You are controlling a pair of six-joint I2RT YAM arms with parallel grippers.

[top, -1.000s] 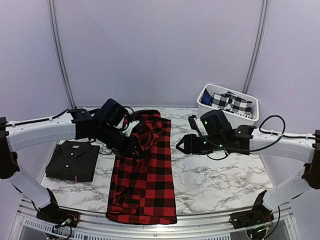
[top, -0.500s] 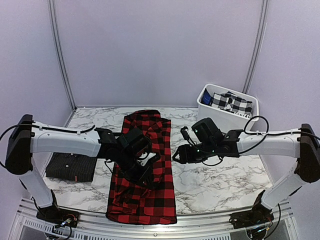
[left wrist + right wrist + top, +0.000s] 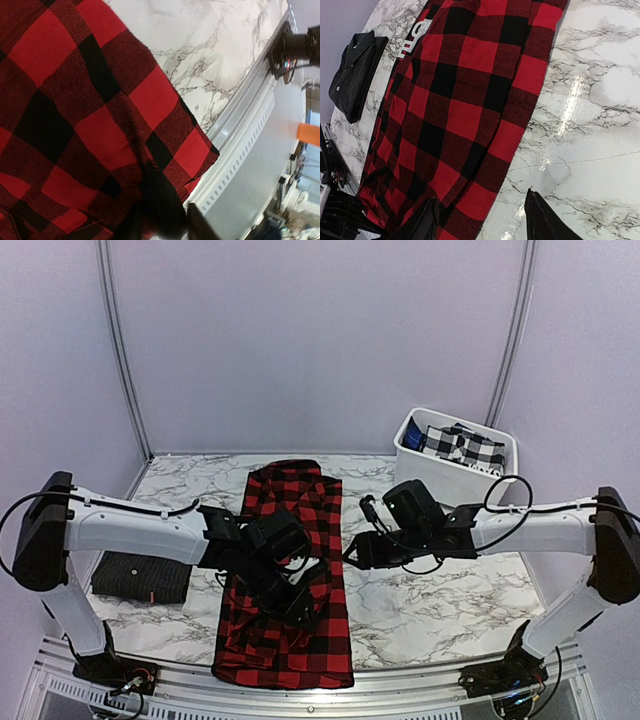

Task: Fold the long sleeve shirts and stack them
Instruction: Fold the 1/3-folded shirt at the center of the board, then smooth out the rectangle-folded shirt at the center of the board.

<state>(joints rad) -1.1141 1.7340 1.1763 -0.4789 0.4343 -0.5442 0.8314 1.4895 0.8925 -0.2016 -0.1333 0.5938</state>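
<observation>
Right end effector (image 3: 478, 200) gaping over flannel shirt (image 3: 465, 100), black shirt (image 3: 355, 75) folded aside

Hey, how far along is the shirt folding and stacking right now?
Done: the black pinstriped button-up shirt lies folded at the table's left. In hand: the red-and-black check flannel shirt lies as a long strip, the left arm's fingers over its near half, the right arm's fingers open beside its right edge. Left: fold it shorter, then stack the two.
</observation>
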